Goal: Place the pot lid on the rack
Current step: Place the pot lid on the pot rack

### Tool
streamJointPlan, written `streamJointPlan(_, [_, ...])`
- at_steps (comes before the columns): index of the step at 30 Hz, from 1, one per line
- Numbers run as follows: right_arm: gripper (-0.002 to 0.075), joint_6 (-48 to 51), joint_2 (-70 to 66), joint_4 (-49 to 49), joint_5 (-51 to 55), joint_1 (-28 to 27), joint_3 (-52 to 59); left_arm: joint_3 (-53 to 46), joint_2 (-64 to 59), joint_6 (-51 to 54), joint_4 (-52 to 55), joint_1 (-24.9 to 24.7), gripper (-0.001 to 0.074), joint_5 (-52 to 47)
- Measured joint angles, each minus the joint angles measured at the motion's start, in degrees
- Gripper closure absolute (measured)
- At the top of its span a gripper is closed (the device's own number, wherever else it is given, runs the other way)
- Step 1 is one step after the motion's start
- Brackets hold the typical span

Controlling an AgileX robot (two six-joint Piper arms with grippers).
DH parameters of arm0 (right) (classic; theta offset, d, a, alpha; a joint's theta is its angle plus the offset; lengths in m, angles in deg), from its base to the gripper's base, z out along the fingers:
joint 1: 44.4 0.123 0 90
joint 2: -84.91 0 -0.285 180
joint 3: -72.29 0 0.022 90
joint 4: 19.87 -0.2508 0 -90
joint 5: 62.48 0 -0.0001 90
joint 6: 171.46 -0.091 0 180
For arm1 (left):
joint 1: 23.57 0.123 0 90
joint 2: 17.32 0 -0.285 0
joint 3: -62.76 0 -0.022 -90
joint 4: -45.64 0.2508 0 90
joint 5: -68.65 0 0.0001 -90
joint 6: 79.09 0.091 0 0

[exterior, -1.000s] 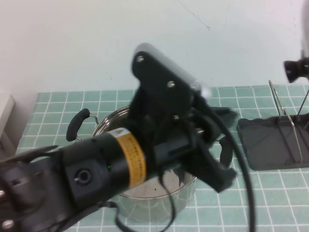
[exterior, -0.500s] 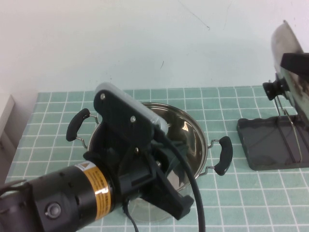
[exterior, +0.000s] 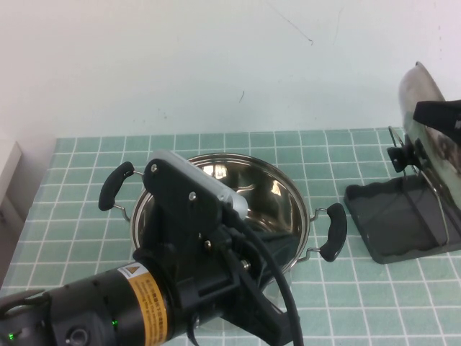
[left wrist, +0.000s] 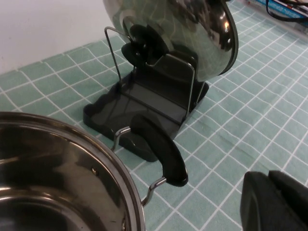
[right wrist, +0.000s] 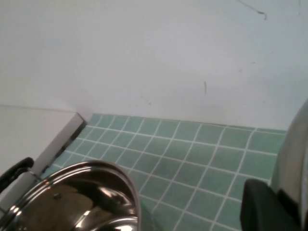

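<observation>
The shiny steel pot lid [exterior: 426,119] stands on edge over the dark grey rack [exterior: 392,223] at the table's right. Its black knob [exterior: 398,156] faces the pot and sits among the wire loops [left wrist: 154,62]. My right gripper [exterior: 441,112] is shut on the lid's upper rim at the right edge of the high view. In the left wrist view the lid [left wrist: 192,29] hangs over the rack [left wrist: 144,103]; I cannot tell if its lower rim touches the tray. My left gripper [exterior: 276,326] is shut and empty, low in front of the pot.
The deep steel pot [exterior: 216,194] with two black side handles [exterior: 333,231] stands uncovered at mid-table, left of the rack. My left arm [exterior: 108,310] fills the near left. A white wall runs behind the green tiled table [exterior: 346,303].
My left arm has pulled back to the near left, uncovering more of the pot. The right gripper has brought the lid down over the rack. The rack has shifted slightly left and turned.
</observation>
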Motion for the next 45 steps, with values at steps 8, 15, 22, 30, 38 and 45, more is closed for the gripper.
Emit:
streamJointPlan(8, [0.0577, 1.1, -0.4, 0.0, -2.5, 0.0, 0.0, 0.0, 0.0, -1.8, 0.0, 0.0, 0.0736, 0.4])
streamJointPlan(15, [0.0176, 3.6, -0.4, -0.3, -3.9, 0.0, -0.1, 0.0, 0.0, -2.6, 0.6, 0.0, 0.0736, 0.4])
streamJointPlan(22, [0.0116, 14.7, 3.4, -0.3, -5.7, -0.1, -0.4, 0.0, 0.0, -2.7, 5.8, 0.0, 0.0736, -3.1])
streamJointPlan(30, [0.0129, 22.3, 12.6, -0.3, -8.2, -0.2, -0.5, 0.0, 0.1, -2.7, 11.1, 0.0, 0.0736, -16.4])
streamJointPlan(38, [0.0622, 13.1, 22.1, 8.1, 14.6, -0.3, -1.5, 9.1, 2.6, 1.5, 7.7, 0.0, 0.0736, -48.0])
streamJointPlan(45, [0.0720, -18.4, 28.8, 51.9, 20.5, 1.8, -7.3, 20.3, 7.0, 13.1, -1.4, 0.0, 0.0736, -72.3])
